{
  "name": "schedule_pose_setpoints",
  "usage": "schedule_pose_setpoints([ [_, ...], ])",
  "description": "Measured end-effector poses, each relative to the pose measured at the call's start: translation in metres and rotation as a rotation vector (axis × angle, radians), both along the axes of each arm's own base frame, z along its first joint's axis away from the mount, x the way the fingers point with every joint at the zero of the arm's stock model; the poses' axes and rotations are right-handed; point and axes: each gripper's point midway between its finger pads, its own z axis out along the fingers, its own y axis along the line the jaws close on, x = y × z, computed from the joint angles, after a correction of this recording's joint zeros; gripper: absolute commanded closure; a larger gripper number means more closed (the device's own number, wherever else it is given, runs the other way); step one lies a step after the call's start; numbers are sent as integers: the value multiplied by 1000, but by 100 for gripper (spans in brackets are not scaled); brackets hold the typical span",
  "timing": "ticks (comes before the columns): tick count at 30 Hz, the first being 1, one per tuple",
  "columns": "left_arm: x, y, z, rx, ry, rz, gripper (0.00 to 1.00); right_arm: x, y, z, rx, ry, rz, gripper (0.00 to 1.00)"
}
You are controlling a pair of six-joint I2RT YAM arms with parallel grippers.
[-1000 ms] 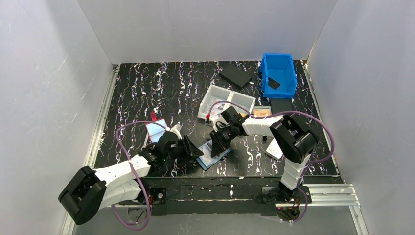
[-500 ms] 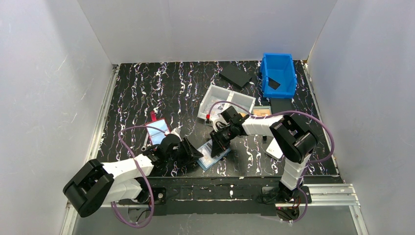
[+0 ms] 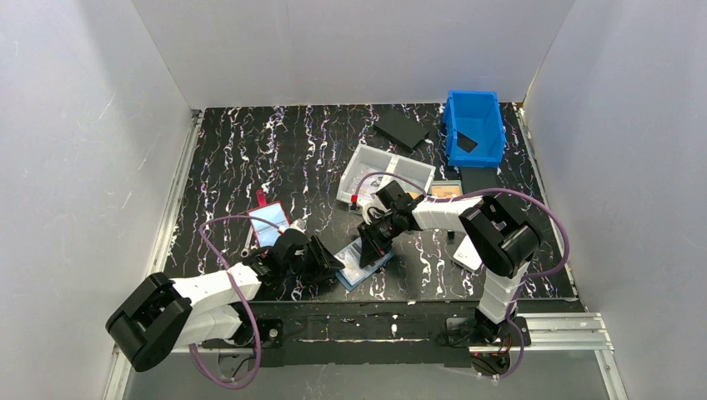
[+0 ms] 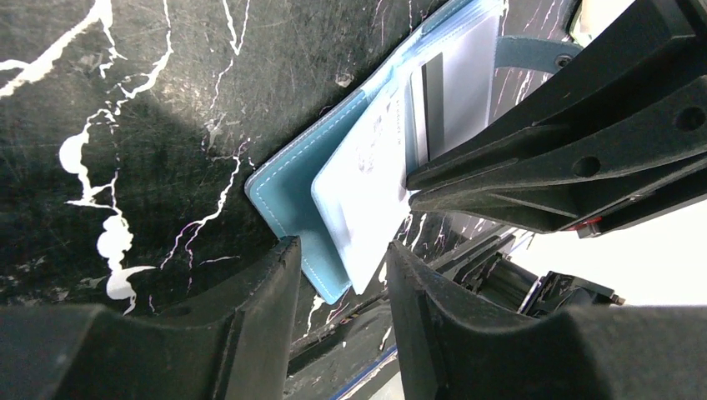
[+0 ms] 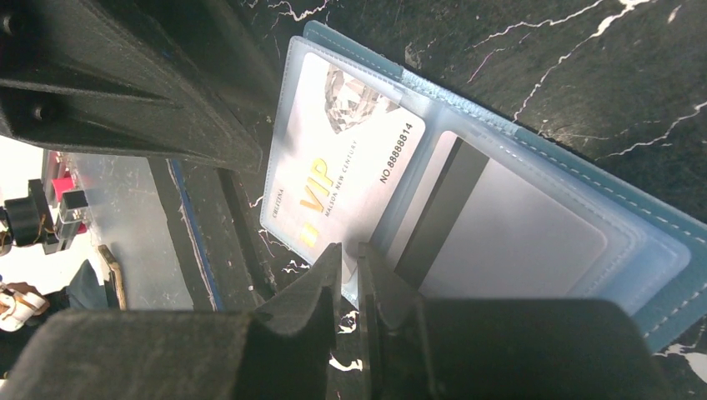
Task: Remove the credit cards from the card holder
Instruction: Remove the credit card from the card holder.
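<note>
black marbled table [image 3: 250,150] carried the card holder [image 3: 364,260] close to its near edge, lying open between the two arms. nearest, the left gripper [image 4: 342,250] stood with its fingers [image 4: 250,333] apart, straddling the corner of a pale card [image 4: 367,192] that poked out past the blue cover [image 4: 288,196]. nothing was clamped yet. if those fingers shut from there, they would likely catch the cover corner with the card, and a pull would drag the whole wallet instead of freeing the plastic.

just beyond, the right gripper [image 5: 350,250] had its fingers drawn to a thin slit, tips set at the pocket edge between the vip card [image 5: 342,167] and the striped card [image 5: 508,242]; i could see nothing between them. should that hold be light, the holder could slide or fold shut, and the clear pocket might grip the card and buckle it.

farther back lay the red-edged holder [image 3: 268,225] beside the left arm, which a sweeping elbow might knock, then the clear tray [image 3: 385,171]
</note>
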Motion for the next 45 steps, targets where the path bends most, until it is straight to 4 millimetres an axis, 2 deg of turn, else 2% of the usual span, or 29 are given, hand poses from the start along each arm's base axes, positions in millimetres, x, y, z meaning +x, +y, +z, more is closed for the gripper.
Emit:
schedule_pose_setpoints([
  [14, 5, -6, 9, 10, -6, -7, 62, 0, 0, 0, -1, 1, 0, 78],
  [26, 9, -2, -5, 55, 24, 27, 84, 0, 1, 1, 4, 5, 4, 78],
  [28, 11, -2, -7, 58, 21, 30, 100, -1, 1, 1, 7, 5, 7, 77],
  [35, 17, -8, -9, 49, -64, -23, 100, -2, -4, 5, 35, 26, 26, 70],
  [39, 14, -7, -7, 27, -154, -83, 100, 6, -11, 12, 69, 39, 13, 66],
  [45, 15, -10, 11, -22, -305, -161, 100, 21, -19, 27, 122, 31, -24, 58],
])
